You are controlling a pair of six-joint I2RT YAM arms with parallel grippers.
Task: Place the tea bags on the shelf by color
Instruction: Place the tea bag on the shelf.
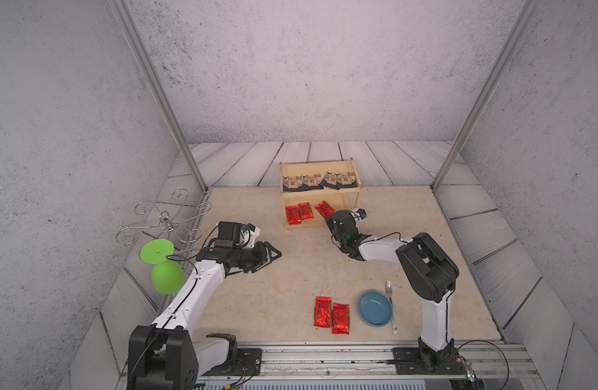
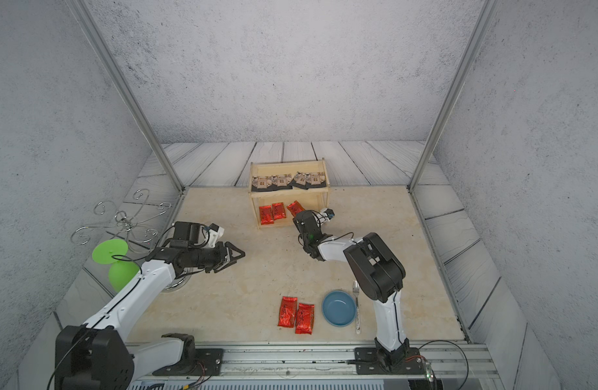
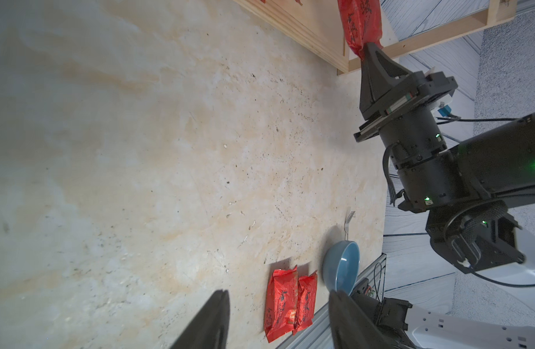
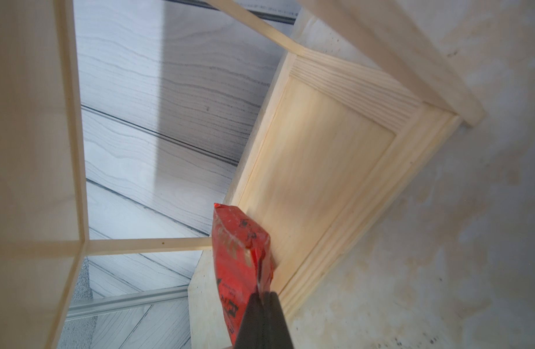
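progress looks well past halfway, as i judge it. four black tea bags (image 1: pixel 311 181) with the beige house print sit in a row on the upper tier of the shelf (image 1: pixel 317 169), so that colour seems finished. on the shelf's lower tier two red tea bags (image 1: pixel 299 213) lie flat side by side. a third red tea bag (image 4: pixel 240 241) is pinched by one end in the right tool (image 4: pixel 264 297), which is clenched on it. it hangs over the lower tier's board toward the shelf's end on the right arm's side, not yet let go; whether it touches the board i cannot tell. the last two red packets (image 1: pixel 322 311) lie side by side on the desk (image 1: pixel 257 304), well apart from the shelf, out in front of it. the left tool (image 1: pixel 268 258) is spread apart and holds nothing, hovering in front of the shelf, off toward the left arm's side. left to do, by my reckoning: set down the held packet, then fetch those two. the red foil carries dark brush-like script, too small and creased to read. no brand shows on the black ones.
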